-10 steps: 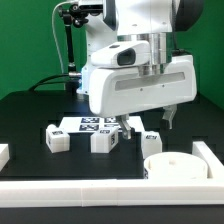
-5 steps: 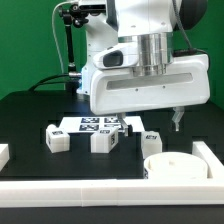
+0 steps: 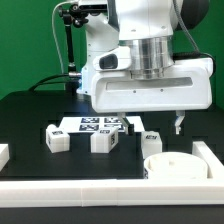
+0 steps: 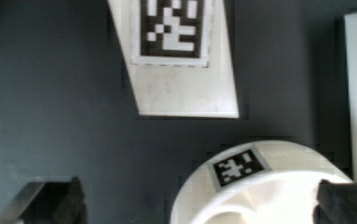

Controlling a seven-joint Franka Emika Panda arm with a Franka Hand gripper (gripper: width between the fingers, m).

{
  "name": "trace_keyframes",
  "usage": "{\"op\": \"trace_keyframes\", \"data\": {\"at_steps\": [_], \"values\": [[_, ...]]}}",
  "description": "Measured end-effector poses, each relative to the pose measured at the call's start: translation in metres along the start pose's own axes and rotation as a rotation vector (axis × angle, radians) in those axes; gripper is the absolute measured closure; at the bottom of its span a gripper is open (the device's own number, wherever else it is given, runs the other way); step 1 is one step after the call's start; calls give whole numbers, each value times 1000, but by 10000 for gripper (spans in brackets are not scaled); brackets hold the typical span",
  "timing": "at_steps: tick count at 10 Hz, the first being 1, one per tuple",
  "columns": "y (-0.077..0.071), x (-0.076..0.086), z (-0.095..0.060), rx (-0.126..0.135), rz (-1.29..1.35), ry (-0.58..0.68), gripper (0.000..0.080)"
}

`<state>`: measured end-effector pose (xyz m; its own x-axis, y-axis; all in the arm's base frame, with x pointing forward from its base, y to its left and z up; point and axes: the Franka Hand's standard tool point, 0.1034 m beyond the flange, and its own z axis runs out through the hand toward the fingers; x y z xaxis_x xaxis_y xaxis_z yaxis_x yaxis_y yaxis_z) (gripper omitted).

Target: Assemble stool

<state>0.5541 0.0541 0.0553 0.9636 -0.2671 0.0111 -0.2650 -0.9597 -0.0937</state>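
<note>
**Seat** [image 3: 172, 166]: round rimmed disc on the dark surface [image 3: 30, 115], in the corner formed by the front rail [image 3: 100, 190] and the rail at the exterior view's right [image 3: 209, 150].

**Legs:** first leg [image 3: 56, 140], second leg [image 3: 103, 141] and third leg [image 3: 150, 143] stand in a spaced row before the marker board [image 3: 95, 124].

**Hand** [image 4: 196, 205]: jaws wide, empty, hovering over the seat's edge.

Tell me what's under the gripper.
Wrist view: the tagged seat sits below the open gripper, with the black table and a tagged leg nearby. The seat covers the table beneath it.
</note>
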Motion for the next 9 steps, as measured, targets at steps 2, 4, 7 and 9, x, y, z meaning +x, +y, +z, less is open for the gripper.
{"op": "trace_keyframes", "data": {"at_steps": [2, 4, 7, 9], "values": [[4, -7, 3, -16, -40, -88, 150], [8, -4, 4, -25, -58, -194, 150], [12, -12, 5, -53, -63, -439, 150], [11, -16, 9, -76, -51, -595, 150]]}}
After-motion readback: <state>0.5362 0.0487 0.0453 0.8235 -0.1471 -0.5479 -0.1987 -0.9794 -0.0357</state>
